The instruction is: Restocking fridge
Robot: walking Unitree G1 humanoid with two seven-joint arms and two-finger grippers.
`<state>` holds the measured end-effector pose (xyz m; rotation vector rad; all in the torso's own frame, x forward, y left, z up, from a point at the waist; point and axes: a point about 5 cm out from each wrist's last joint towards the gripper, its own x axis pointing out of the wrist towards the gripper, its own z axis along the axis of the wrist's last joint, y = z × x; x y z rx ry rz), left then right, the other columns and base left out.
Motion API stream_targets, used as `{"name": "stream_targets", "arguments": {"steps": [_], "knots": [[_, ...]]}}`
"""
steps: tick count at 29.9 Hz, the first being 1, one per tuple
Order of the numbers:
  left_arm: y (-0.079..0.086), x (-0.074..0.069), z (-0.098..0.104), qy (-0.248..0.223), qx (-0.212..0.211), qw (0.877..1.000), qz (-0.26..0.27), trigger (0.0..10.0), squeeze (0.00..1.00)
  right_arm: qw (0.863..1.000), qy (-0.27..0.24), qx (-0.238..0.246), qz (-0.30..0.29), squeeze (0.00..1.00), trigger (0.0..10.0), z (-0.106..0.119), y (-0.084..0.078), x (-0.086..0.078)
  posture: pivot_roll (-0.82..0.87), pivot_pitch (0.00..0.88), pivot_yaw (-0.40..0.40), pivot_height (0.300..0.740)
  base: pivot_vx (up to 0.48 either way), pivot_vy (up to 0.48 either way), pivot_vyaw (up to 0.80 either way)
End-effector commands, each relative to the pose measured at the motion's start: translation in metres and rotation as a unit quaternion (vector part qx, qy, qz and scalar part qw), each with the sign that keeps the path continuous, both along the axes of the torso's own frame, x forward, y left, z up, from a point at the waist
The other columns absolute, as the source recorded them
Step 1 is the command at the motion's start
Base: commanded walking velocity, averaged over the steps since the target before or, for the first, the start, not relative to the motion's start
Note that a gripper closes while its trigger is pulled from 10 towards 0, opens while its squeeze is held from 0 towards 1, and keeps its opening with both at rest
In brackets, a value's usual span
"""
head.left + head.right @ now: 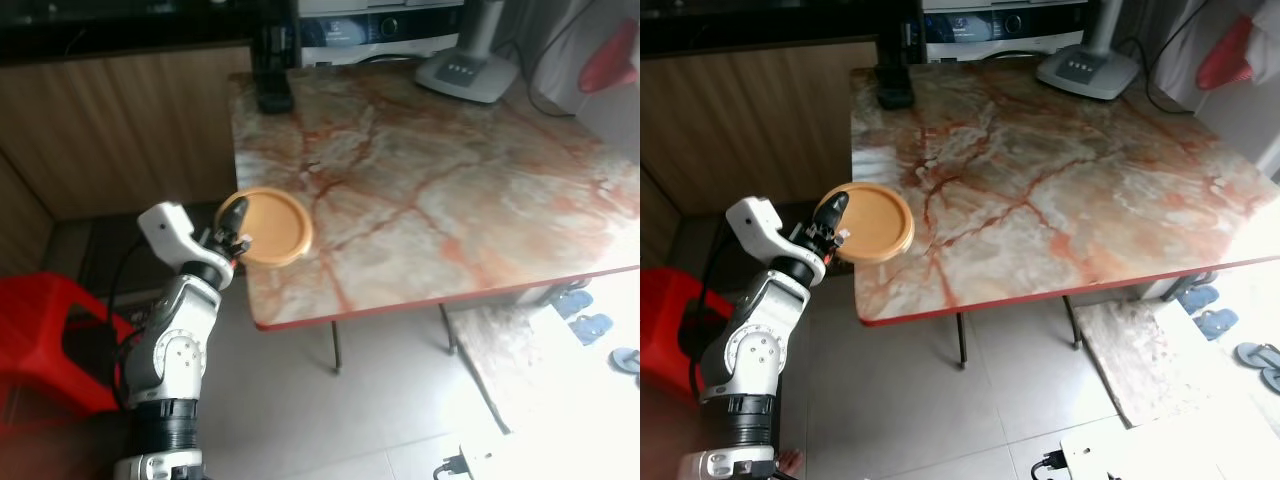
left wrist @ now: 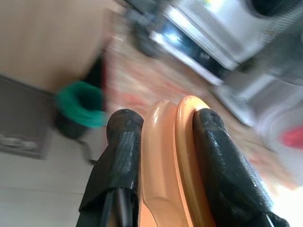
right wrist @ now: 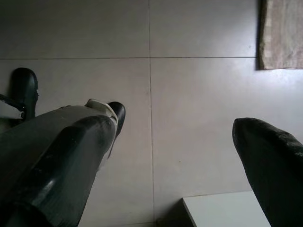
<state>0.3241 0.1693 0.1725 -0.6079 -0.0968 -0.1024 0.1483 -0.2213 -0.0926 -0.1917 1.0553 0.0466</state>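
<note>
An orange round plate (image 1: pixel 274 226) juts over the marble table's front-left corner. My left gripper (image 1: pixel 234 228) is shut on the plate's left rim; in the left wrist view both black fingers (image 2: pixel 222 165) clamp the orange rim (image 2: pixel 168 161). My right gripper (image 3: pixel 175 156) hangs open over the tiled floor with nothing between its fingers.
The marble table (image 1: pixel 440 190) has a red edge. A fan base (image 1: pixel 466 72) and a dark object (image 1: pixel 273 98) stand at its back. A red stool (image 1: pixel 50 335) sits at my left. Wooden cabinets (image 1: pixel 110 120) line the left wall. Sandals (image 1: pixel 585 310) lie on the floor at right.
</note>
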Motion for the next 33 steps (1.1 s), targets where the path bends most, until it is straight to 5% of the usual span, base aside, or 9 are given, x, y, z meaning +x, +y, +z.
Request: {"name": "stream_targets", "arguments": {"steps": [1,33], "knots": [[-0.0030,-0.0004,0.0048,-0.012,-0.003,1.000,-0.003,10.0,0.00,1.000,0.005,-0.005,-0.001,0.00,10.0,-0.0001,-0.0045,-0.0028,0.03,0.075,0.009,0.740,0.000,0.000,0.00],[-0.0057,0.0000,0.0072,-0.022,0.025,0.999,-0.006,10.0,0.00,1.000,0.019,-0.004,0.002,0.00,10.0,-0.0012,-0.0044,-0.0046,0.03,0.072,0.010,0.740,0.000,-0.065,-0.71]]}}
